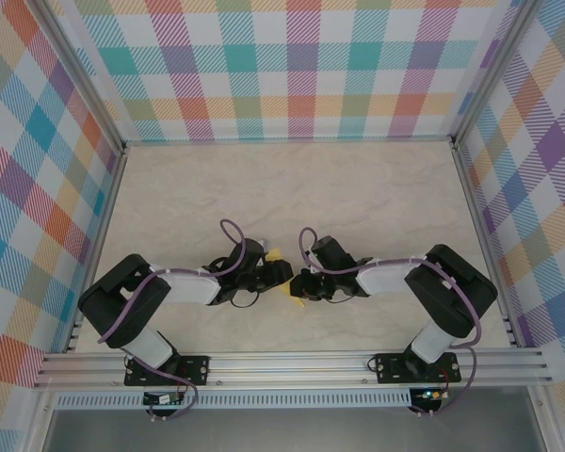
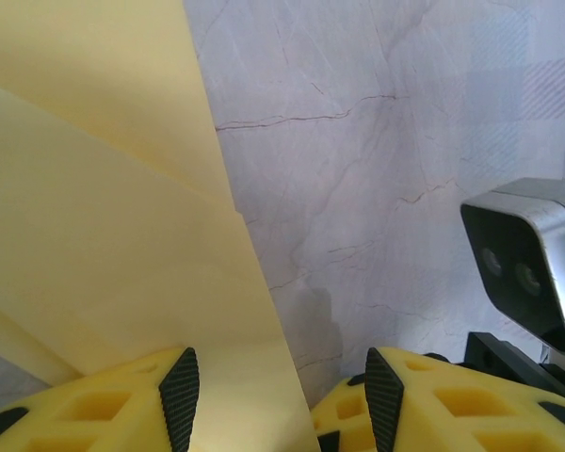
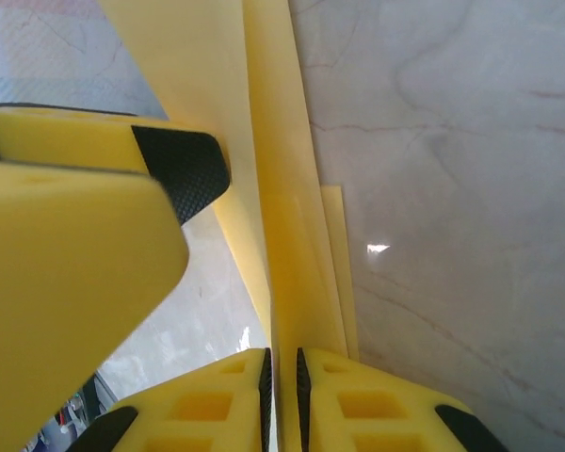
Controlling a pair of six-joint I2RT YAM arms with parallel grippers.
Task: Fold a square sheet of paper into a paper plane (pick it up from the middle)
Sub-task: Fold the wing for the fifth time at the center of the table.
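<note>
The yellow sheet of paper [image 3: 287,245] is folded into several layers and stands on edge over the marble table. My right gripper [image 3: 282,363] is slightly open around its lower folded edge, its jaws nearly together with the layers between them. My left gripper [image 2: 275,372] is open. The paper [image 2: 104,235] runs past its left finger and partway into the gap, well clear of the right pad [image 2: 384,395]. From above, the two grippers [image 1: 281,275] [image 1: 303,282] meet nose to nose, with bits of yellow paper [image 1: 274,254] showing between them.
The right arm's wrist camera [image 2: 532,268] sits close on the right of my left gripper. The marble table [image 1: 292,188] is boxed in by plaid walls [image 1: 292,66] and aluminium rails [image 1: 292,363] at the near edge. Open table lies beyond both grippers.
</note>
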